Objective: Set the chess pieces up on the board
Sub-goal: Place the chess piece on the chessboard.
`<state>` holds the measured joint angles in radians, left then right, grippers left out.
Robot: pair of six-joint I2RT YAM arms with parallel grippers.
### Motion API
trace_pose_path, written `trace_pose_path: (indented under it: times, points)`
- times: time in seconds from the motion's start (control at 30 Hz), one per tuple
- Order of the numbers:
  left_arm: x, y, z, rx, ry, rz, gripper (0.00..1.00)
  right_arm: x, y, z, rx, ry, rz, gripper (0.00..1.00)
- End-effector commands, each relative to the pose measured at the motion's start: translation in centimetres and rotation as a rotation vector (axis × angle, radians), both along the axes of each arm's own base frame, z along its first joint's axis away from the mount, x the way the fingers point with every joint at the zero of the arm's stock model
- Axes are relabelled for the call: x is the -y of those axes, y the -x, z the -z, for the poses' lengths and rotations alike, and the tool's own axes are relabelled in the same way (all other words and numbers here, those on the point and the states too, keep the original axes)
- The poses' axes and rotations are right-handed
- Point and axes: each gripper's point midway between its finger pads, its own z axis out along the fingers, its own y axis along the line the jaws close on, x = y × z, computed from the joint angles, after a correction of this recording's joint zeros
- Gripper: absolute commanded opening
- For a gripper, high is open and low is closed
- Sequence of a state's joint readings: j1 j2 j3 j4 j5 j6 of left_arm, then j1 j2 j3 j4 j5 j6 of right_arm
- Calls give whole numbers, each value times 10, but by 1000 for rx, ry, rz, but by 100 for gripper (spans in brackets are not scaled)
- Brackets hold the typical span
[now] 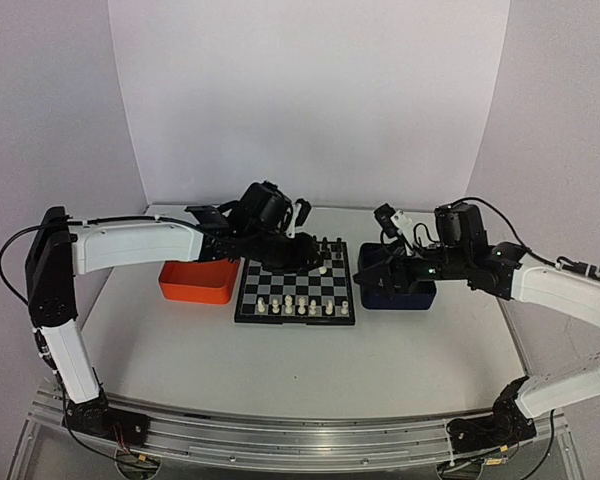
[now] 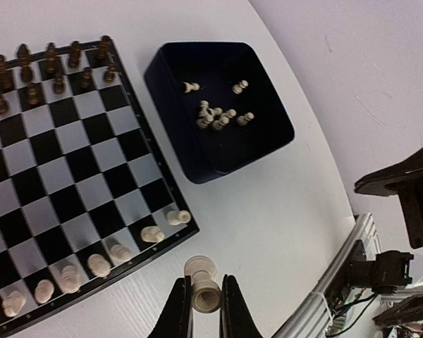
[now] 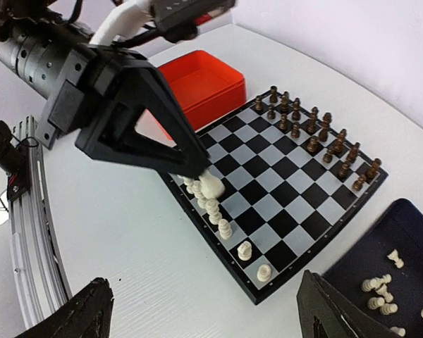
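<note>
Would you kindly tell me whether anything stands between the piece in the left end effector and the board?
Nothing visible does: the left end effector holds the white piece in the air near the board's edge row, where other white pieces stand close by.

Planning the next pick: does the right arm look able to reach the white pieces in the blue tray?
Probably yes: the right gripper, jaws open, hangs near the blue tray, whose white pieces lie uncovered; the left gripper is at the board.
</note>
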<state>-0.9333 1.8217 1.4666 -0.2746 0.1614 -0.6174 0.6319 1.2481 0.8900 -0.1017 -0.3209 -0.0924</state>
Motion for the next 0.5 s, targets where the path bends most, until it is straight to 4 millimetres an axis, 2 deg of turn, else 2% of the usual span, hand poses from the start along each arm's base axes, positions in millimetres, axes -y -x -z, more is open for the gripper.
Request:
trace_pose_path:
  times: [0.0,0.1,0.23,0.33,0.47]
  points:
    - [-76,-5,-36,65,-163,-239,0,38,-16,-9,11,8,281,89]
    - [-121,4,-16,-4,-281,-339,0,62,-21,-2,23,65,400,90]
    - [-155,12,13,-108,-374,-403,0,75,-15,14,-9,155,426,90]
    - [-166,12,34,-166,-425,-413,0,86,-15,22,-14,208,463,91]
    - [-167,4,55,-212,-466,-406,0,99,-17,26,11,258,508,92]
